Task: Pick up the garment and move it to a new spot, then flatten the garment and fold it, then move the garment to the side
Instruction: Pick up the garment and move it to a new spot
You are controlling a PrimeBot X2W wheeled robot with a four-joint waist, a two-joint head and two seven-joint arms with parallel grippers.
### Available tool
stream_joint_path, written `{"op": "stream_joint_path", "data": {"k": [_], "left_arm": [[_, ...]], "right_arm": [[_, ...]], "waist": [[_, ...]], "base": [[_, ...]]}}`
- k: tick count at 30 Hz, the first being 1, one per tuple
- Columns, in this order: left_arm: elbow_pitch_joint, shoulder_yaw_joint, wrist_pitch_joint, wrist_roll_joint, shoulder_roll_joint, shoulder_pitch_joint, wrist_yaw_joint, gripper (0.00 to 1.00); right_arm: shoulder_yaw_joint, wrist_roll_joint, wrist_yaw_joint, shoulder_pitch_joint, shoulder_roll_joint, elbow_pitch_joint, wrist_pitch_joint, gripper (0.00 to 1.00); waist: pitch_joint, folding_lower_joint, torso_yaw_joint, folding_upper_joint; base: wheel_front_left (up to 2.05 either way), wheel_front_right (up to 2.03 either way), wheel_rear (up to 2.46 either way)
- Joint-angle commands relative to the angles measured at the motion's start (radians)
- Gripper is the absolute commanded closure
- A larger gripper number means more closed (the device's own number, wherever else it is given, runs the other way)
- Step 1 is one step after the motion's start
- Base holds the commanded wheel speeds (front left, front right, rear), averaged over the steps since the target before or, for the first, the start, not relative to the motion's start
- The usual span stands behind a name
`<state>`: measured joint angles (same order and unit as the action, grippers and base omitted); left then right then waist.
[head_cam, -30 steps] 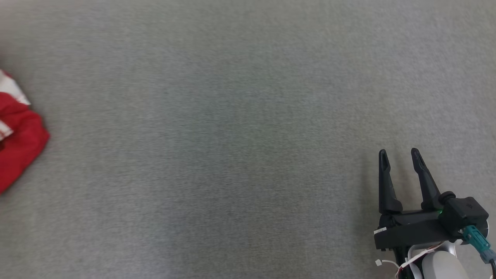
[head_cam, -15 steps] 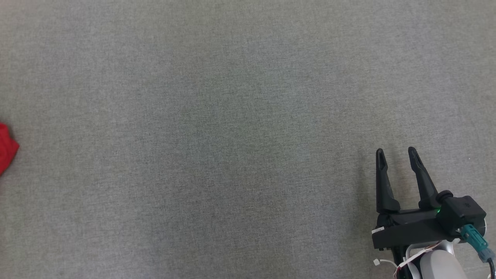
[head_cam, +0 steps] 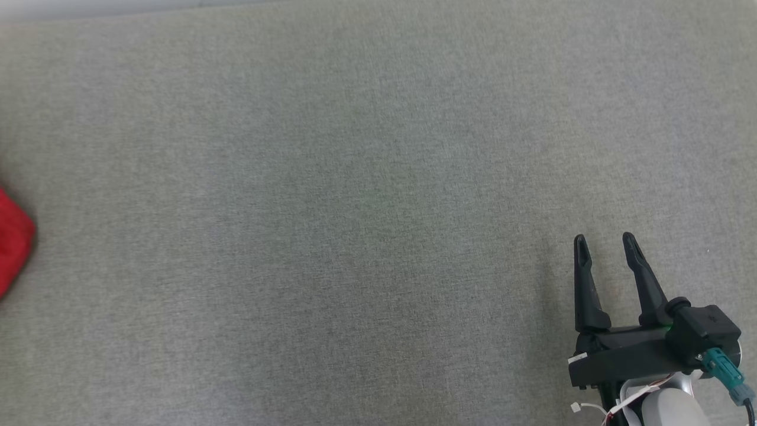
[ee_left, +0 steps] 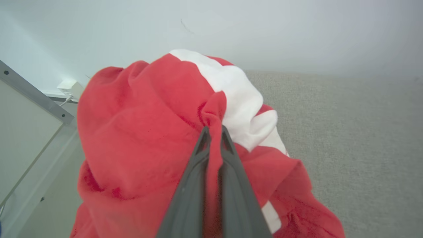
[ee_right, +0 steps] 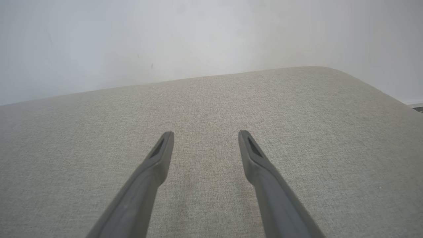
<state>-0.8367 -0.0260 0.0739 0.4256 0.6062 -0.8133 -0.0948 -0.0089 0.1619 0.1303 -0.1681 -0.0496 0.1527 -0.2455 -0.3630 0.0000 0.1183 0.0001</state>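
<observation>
Left gripper point(ee_left: 214, 132) is clamped on a pinch of the red-and-white garment point(ee_left: 142, 132). A fold of red cloth runs up between its two fingers, with the rest bunched around and past the tips. In the head view, a red corner of it pokes in at 9 o'clock against the grey fabric surface point(head_cam: 355, 207). Right gripper point(head_cam: 604, 236) sits at 4 o'clock, arm coming in from the bottom edge. Its fingers point to 12, spread apart and empty, over the surface and well apart from the garment.
</observation>
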Motion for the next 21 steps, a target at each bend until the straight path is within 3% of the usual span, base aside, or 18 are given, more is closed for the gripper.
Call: {"op": "stream_joint_path", "data": {"k": [1, 10, 15, 21], "left_arm": [[0.018, 0.001, -0.037, -0.011, 0.003, -0.023, 0.007, 1.0], [0.187, 0.038, -0.215, -0.046, -0.012, -0.121, -0.001, 1.0], [0.295, 0.082, -0.205, -0.044, -0.04, -0.174, -0.013, 1.0], [0.481, 0.177, -0.131, -0.033, -0.119, -0.237, -0.023, 1.0]], "right_arm": [[-0.002, 0.006, 0.001, 0.007, -0.001, 0.004, 0.001, 0.0], [0.019, 0.037, 0.001, 0.018, -0.001, 0.042, -0.01, 0.0], [0.034, 0.064, 0.001, 0.022, -0.001, 0.069, -0.014, 0.0], [0.046, 0.099, 0.001, 0.031, -0.001, 0.105, -0.02, 0.0]], "waist": [[0.023, 0.0, -0.015, -0.0001], [0.098, 0.0, -0.032, -0.0001], [0.125, 0.0, -0.013, -0.0001], [0.155, 0.0, 0.039, -0.0001]], "base": [[0.0, 0.0, 0.0], [0.0, 0.0, 0.0], [0.0, 0.0, 0.0], [0.0, 0.0, 0.0]]}}
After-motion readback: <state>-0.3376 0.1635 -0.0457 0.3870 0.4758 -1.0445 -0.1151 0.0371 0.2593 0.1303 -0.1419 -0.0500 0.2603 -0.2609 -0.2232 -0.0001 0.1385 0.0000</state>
